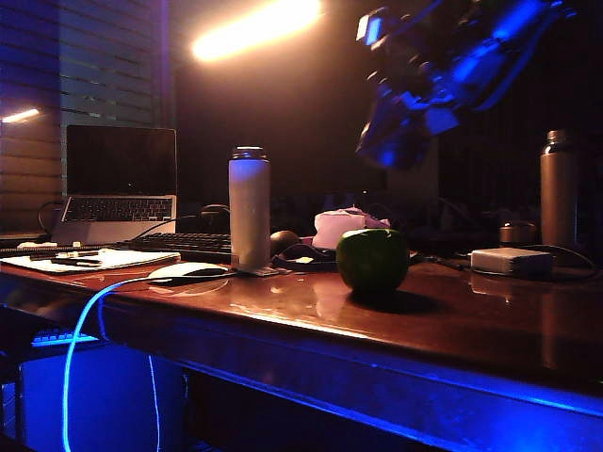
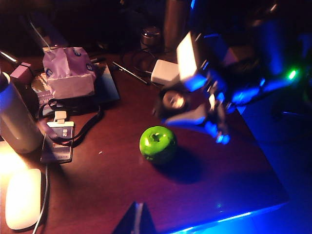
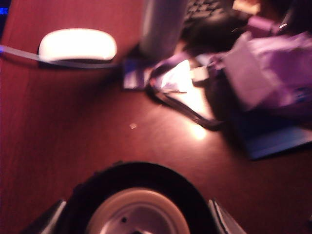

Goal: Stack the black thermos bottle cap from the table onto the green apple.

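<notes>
The green apple [image 1: 372, 261] [image 2: 157, 143] sits on the reddish-brown table [image 1: 471, 325], near the front edge. My right gripper [image 1: 405, 127] [image 3: 136, 222] hangs in the air above and to the right of the apple, blurred. Its fingers [image 3: 222, 219] stand on either side of the black thermos bottle cap [image 3: 136, 173] [image 2: 173, 101], shut on it, with the cap's pale inside facing the wrist camera. My left gripper [image 2: 139, 220] hovers over the table's front edge, apart from the apple, its jaws shut with nothing between them. The exterior view does not show the left gripper.
A white bottle [image 1: 249, 207], a mouse [image 1: 188, 271], a keyboard [image 1: 184, 245] and a laptop [image 1: 121, 184] stand left of the apple. Behind it lie a tissue pack [image 2: 68, 73] and a lanyard card [image 2: 58, 139]. A grey box [image 1: 512, 261] and a metal bottle [image 1: 559, 188] stand at the right.
</notes>
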Robot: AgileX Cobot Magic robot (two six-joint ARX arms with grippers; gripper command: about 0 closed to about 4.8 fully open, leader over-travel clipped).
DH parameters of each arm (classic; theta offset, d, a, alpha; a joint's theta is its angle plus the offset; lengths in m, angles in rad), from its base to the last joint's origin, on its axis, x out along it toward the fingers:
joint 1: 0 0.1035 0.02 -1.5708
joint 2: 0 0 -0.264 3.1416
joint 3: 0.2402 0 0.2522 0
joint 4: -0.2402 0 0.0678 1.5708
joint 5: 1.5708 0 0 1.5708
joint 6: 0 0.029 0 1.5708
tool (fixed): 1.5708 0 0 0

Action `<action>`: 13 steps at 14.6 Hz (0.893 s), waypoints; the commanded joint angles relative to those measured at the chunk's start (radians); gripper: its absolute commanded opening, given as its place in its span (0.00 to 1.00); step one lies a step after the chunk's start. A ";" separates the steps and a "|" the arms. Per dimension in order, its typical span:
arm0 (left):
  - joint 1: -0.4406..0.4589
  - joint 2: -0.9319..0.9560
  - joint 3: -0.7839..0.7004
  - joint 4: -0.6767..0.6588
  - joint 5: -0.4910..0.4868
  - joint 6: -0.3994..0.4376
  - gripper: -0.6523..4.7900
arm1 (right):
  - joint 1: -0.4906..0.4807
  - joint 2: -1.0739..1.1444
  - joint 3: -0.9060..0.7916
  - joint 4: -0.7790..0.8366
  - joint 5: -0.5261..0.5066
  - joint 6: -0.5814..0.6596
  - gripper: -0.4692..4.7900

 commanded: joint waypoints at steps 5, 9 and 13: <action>0.000 -0.003 0.006 -0.008 0.007 0.001 0.11 | 0.024 0.126 0.029 0.043 0.021 0.011 0.77; 0.000 -0.003 0.006 -0.008 0.007 0.001 0.11 | 0.024 0.136 0.029 0.056 0.018 0.011 0.77; 0.000 -0.003 0.006 -0.004 0.007 0.001 0.11 | 0.024 0.145 0.029 0.057 0.011 0.011 0.77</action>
